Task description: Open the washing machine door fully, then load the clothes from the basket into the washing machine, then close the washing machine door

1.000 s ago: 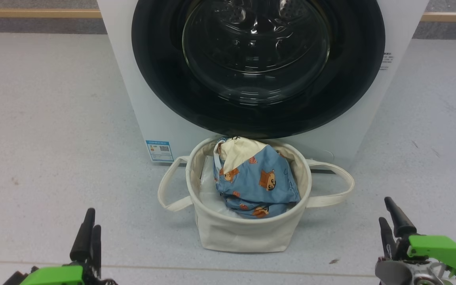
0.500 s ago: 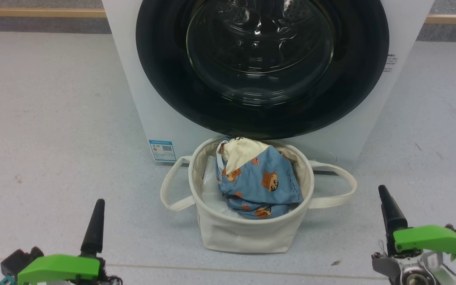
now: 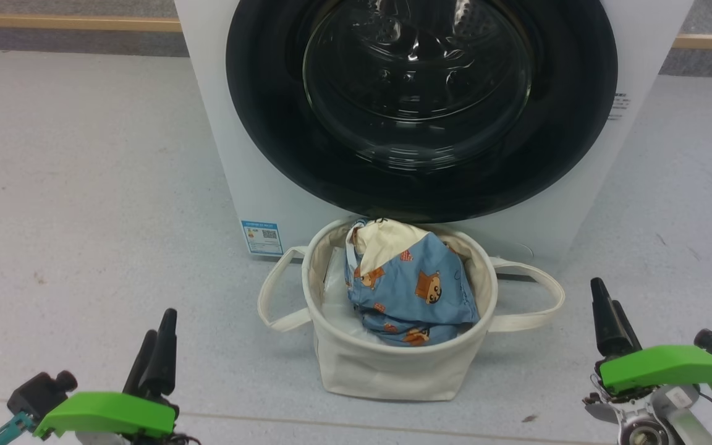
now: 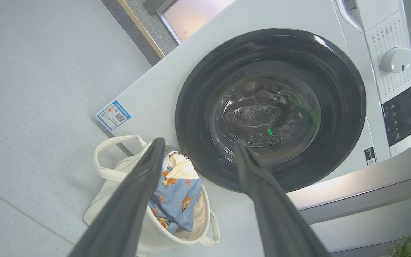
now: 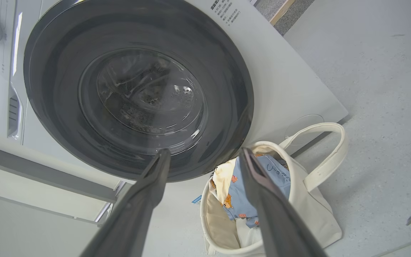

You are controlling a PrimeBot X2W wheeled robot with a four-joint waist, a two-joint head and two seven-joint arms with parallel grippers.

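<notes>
Head view: basket holding clothes, between left gripper and right gripper, both spread wide, empty; washing machine door closed, beyond both.

Blue printed clothes sit in the cream basket before the closed door.

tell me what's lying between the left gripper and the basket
Bare grey floor, as the head view shows. The left gripper is open and stands apart from the basket, with nothing on the stretch between them.
</notes>
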